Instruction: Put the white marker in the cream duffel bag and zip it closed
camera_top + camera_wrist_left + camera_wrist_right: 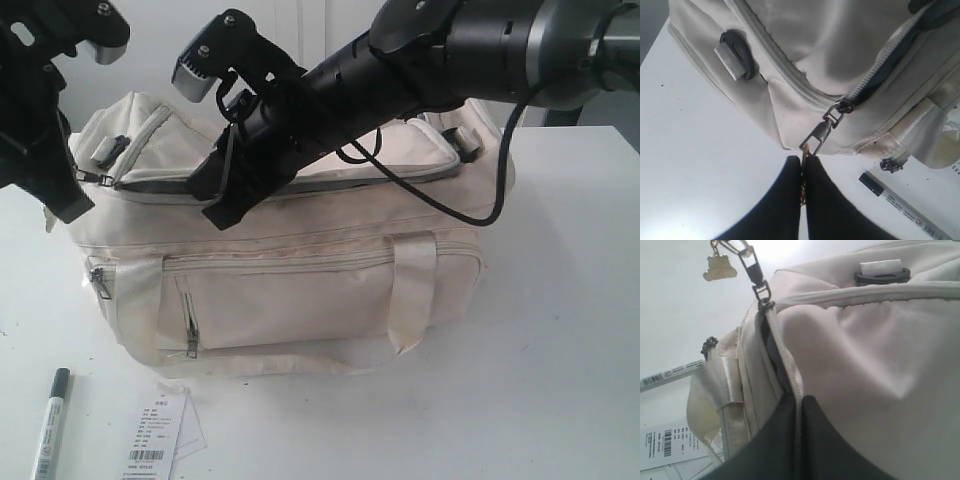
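Observation:
The cream duffel bag (300,270) lies on the white table with its top zipper open, showing a dark slit along the top. My left gripper (803,159) is shut on the brass charm hanging from the metal zipper pull (827,127) at the bag's left end. My right gripper (797,399) reaches across the top of the bag and is shut on the cream zipper edge (785,365) of the opening. The white marker (50,425) with its black cap lies on the table in front of the bag's left corner, away from both grippers.
A white paper tag with a barcode (155,440) lies beside the marker. The bag's strap handle (410,290) and zipped front pocket (290,300) face the front. A black cable (470,205) from the right arm hangs over the bag's top.

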You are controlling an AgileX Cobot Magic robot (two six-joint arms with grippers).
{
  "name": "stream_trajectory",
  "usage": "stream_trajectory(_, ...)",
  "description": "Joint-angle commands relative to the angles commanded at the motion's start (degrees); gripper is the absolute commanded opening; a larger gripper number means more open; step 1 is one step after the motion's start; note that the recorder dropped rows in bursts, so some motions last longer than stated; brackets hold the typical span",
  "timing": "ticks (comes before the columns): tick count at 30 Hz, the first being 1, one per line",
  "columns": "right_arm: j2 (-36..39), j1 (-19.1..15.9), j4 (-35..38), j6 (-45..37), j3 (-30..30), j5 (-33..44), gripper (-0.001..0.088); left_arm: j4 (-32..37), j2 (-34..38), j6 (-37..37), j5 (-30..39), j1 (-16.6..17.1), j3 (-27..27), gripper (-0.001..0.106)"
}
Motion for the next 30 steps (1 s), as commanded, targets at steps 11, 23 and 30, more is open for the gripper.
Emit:
stream_trajectory(11, 0.00, 0.00, -0.12, 0.00, 0.00, 0.12, 0.0000, -2.38, 0.11, 0.00, -2.81, 3.58, 0.00, 0.000)
stream_trajectory(23, 0.00, 0.00, -0.12, 0.00, 0.00, 0.12, 0.0000, -2.53, 1.34, 0.00, -5.95, 5.71, 0.00, 0.000)
stream_trajectory(30, 0.00, 0.00, -0.12, 0.00, 0.00, 0.35, 0.0000, -3.39, 1.85, 0.00, -10.06, 7.19, 0.00, 0.000)
